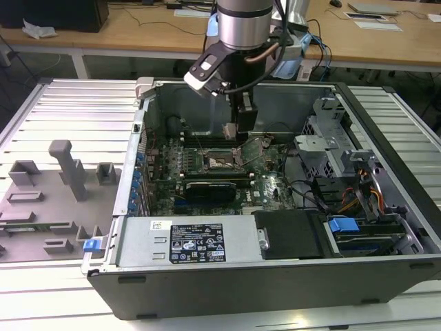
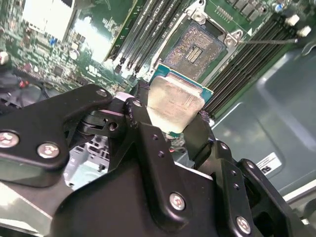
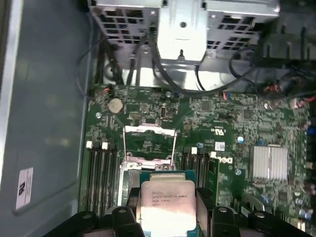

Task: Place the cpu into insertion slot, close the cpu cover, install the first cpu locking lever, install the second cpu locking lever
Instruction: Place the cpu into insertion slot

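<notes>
Cpu (image 2: 177, 104), clamped by its edges in the claw (image 1: 238, 129), hangs near the open slot (image 1: 222, 161), which lies at seven o'clock of the claw in the exterior view.

Place: a robotics lab or test workshop, set up in an office-like room.
Arm: a robot arm (image 1: 241, 24) reaches down into an open computer case (image 1: 275, 283). Its end effector (image 1: 233, 132) grips the cpu (image 3: 166, 205) above the bare motherboard (image 1: 265, 186).
Work surface: the case rests on a ribbed metal desk (image 1: 69, 103) that spreads out on all sides of the end effector.
Fixtures: a grey tray of moulded part holders (image 1: 48, 200) lies on that desk. It is well apart from the end effector, toward the exterior view's left.
Background: wooden office desks (image 1: 138, 31) stand beyond the end effector, carrying papers (image 1: 377, 25) and blue cables (image 1: 324, 48).
</notes>
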{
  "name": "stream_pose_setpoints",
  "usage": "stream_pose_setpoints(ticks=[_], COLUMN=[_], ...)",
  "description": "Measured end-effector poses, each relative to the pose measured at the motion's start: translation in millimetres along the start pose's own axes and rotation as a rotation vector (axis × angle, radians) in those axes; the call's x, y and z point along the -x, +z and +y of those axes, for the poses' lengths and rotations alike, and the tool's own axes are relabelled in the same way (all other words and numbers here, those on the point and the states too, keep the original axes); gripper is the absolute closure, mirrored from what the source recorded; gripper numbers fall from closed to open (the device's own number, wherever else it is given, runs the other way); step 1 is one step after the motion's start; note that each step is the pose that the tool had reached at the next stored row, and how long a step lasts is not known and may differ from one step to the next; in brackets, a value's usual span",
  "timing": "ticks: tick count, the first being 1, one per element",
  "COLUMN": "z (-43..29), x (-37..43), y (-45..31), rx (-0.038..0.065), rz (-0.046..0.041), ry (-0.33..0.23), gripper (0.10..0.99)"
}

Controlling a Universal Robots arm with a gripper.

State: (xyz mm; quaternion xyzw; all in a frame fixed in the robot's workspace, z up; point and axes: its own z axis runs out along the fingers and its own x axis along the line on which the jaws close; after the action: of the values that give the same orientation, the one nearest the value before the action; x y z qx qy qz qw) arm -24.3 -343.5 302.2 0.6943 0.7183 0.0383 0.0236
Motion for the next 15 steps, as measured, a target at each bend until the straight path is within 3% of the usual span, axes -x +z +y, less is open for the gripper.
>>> stream_pose_setpoints(ticks=[4,6,8,13,15], z=[-0.3,-1.3,-3.8,-6.1,-7.1], x=[0.0,0.1,0.0,0.2,0.3], y=[2.2,4.4,6.6,16.1,23.8], rx=[0.001,0.001,0.001,0.001,0.001], rz=[-0.0057,-0.0008,0.0113,0.0132,0.0131], ry=[0.069,0.077,0.078,0.078,0.078], gripper=[0.553,0.553,0.553,0.553,0.553])
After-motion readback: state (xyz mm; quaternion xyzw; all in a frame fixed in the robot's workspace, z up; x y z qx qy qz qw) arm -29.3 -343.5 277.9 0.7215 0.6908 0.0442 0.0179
